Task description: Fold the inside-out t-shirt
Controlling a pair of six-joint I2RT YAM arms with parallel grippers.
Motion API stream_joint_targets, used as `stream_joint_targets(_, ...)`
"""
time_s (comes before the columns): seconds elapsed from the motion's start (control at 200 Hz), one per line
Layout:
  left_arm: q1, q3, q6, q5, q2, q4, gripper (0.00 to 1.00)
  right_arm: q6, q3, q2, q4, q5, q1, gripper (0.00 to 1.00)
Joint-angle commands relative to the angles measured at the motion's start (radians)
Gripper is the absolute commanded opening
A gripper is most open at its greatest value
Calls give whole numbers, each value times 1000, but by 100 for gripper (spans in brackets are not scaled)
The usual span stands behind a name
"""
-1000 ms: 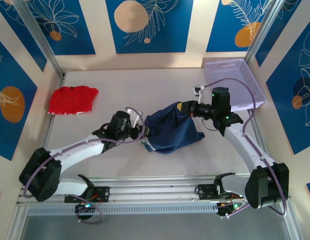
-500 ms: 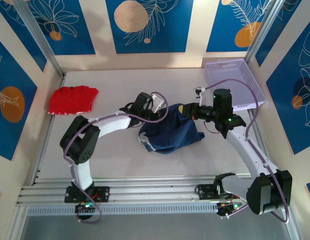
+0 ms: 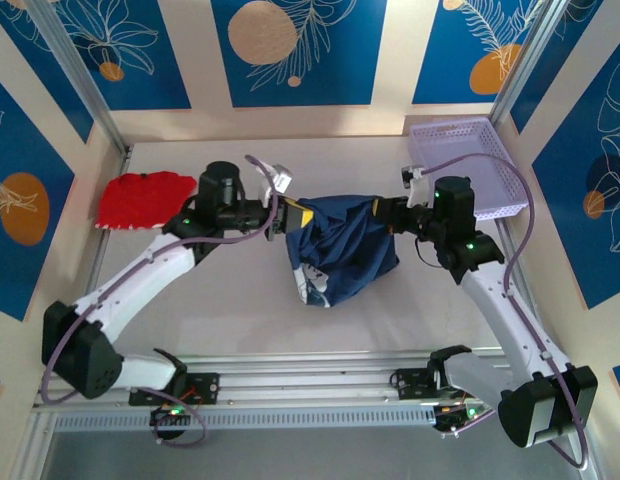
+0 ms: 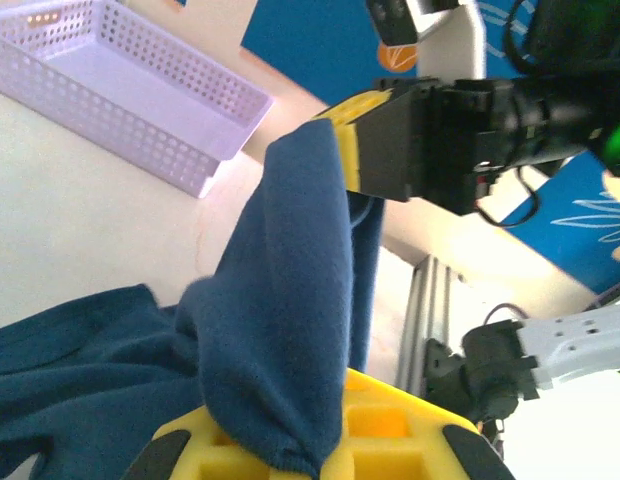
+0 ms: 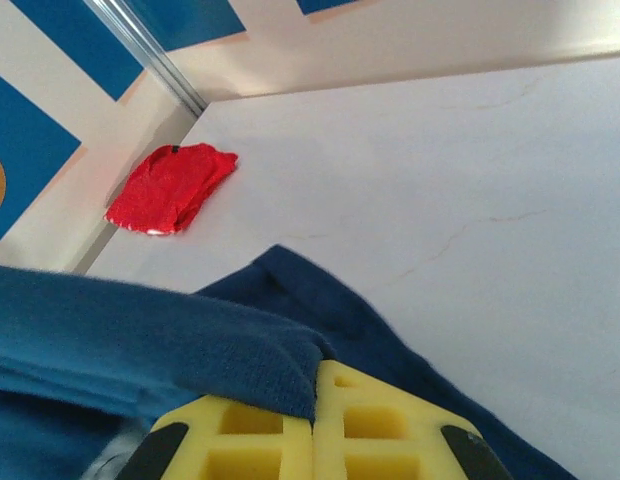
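Over table (image 3: pixel 230 310), claws (image 3: pixel 296 218) (image 3: pixel 376 212) tight on t-shirt (image 3: pixel 340 258)

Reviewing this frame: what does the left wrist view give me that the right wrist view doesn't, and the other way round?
Left wrist view: the lilac basket on the table, and the right gripper seen from outside, shut on a raised ridge of the t-shirt.
Right wrist view: the red garment lying by the wall corner, apart from the t-shirt, with bare table between them.
Shared: navy cloth pinched between each camera's own yellow fingers, so the left gripper is shut on the t-shirt too.
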Motion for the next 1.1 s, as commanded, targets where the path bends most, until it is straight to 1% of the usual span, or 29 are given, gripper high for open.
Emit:
stream_joint_targets(0.0,35,-27,-66,80,-50,44,0,-17,57,25,13,50,15,5)
stream_joint_targets(0.05,38,-31,-48,65,-68,39,0,-20,76,53,-17,81,27,6)
stream_joint_targets(0.16,42,-38,-4,-12,-78,7,0,-38,116,131,-116,181,52,12)
stream_joint_targets(0.275,46,-34,16,-36,-51,-15,0,-74,122,184,-207,292,77,23)
stream_joint_targets(0.37,49,-28,31,-61,-33,-30,0,-96,106,178,-259,399,96,32)
stream_joint_targets(0.445,50,-26,32,-66,-21,-32,0,-111,86,134,-268,442,120,37)
stream_joint_targets(0.51,50,-23,30,-65,-10,-34,0,-133,61,85,-245,435,157,40)
stream_joint_targets(0.565,50,-23,27,-65,-4,-34,0,-144,33,43,-206,397,199,41)
stream_joint_targets(0.62,50,-21,26,-63,2,-34,0,-145,-7,7,-149,353,252,43)
stream_joint_targets(0.68,51,-21,23,-65,7,-34,0,-139,-49,-24,-85,349,317,47)
stream_joint_targets(0.745,51,-20,24,-66,11,-35,0,-145,-83,-40,-32,386,390,48)
stream_joint_targets(0.815,50,-16,23,-66,15,-39,0,-180,-112,-48,14,461,470,50)
stream_joint_targets(0.875,51,-11,24,-66,20,-46,0,-217,-131,-45,55,503,527,50)
stream_joint_targets(0.93,51,-8,23,-64,21,-47,0,-232,-147,-31,95,496,559,50)
stream_joint_targets(1.005,51,-6,22,-63,22,-46,0,-227,-151,19,137,476,580,49)
stream_joint_targets(1.095,51,-6,18,-63,23,-41,0,-216,-140,107,176,483,586,50)
